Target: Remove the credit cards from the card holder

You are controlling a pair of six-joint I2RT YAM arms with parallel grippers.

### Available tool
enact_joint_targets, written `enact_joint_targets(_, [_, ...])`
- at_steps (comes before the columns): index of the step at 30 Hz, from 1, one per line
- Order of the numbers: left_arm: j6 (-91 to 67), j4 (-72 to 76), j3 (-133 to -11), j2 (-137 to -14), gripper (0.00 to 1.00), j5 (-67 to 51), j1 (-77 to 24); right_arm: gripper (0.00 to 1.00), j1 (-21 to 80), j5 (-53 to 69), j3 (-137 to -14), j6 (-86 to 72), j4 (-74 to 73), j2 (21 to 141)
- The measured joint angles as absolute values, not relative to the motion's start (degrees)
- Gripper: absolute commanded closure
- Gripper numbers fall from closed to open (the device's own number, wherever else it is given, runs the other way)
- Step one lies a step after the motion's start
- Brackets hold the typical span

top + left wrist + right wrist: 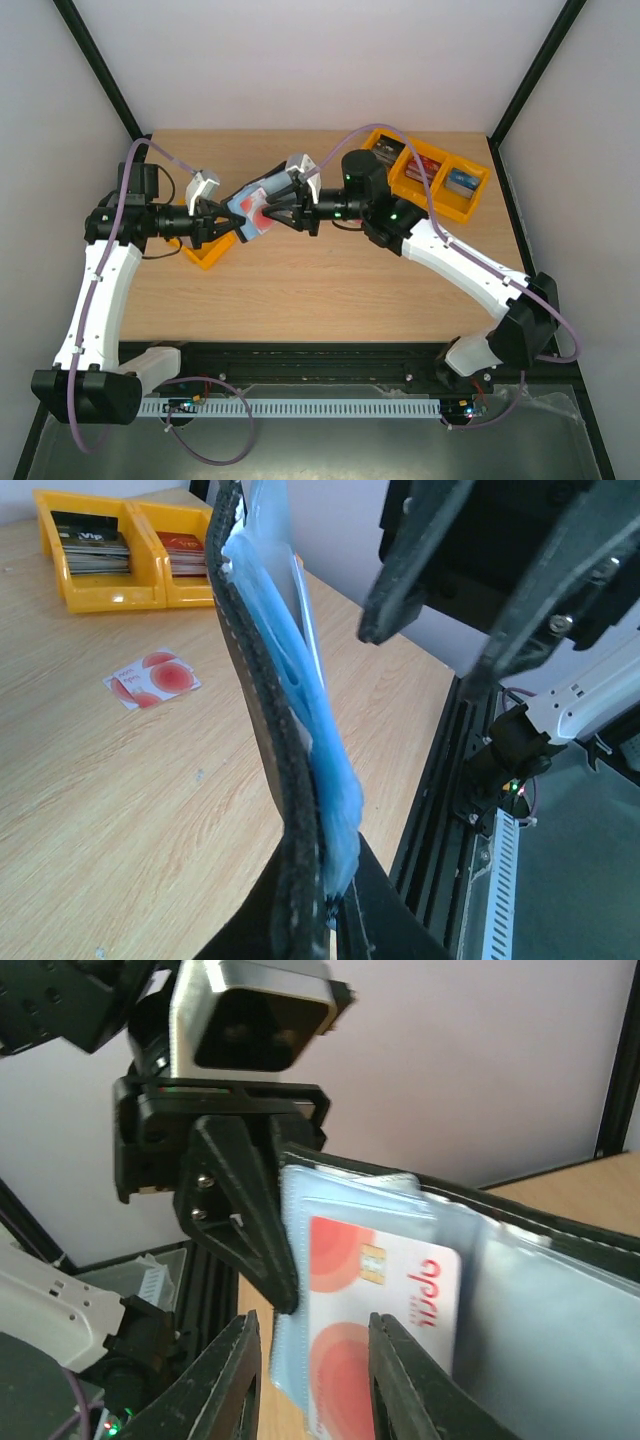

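Note:
The black card holder hangs open in the air between the two arms. My left gripper is shut on its lower edge; in the left wrist view the holder shows edge-on, with blue clear pockets. In the right wrist view a pale credit card with red blotches sits in a clear pocket of the holder. My right gripper is open, its fingers in front of the pocket's edge and the card. Another credit card lies flat on the table.
A row of yellow trays with stacks of cards stands at the back right; it also shows in the left wrist view. A single yellow tray lies on the table under the left gripper. The table's front rail is close by.

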State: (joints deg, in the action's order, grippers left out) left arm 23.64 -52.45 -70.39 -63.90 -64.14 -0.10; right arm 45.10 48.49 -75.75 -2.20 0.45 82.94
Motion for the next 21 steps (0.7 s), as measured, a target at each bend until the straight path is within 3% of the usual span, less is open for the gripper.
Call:
enact_joint_targets(9, [24.7, -53.6, -70.4, -63.7, 0.98, -64.6, -0.1, 0.78, 41.7, 47.5, -75.7, -9.7, 2.0, 83.7])
enact_joint_targets(16, [25.3, -54.0, -70.4, -63.7, 0.98, -65.0, -0.1, 0.7, 40.6, 48.2, -75.7, -11.4, 2.4, 85.7])
enact_joint_targets(21, [25.5, -54.4, -70.4, -63.7, 0.98, -65.1, -0.1, 0.71, 40.6, 51.5, -75.7, -11.5, 2.5, 87.7])
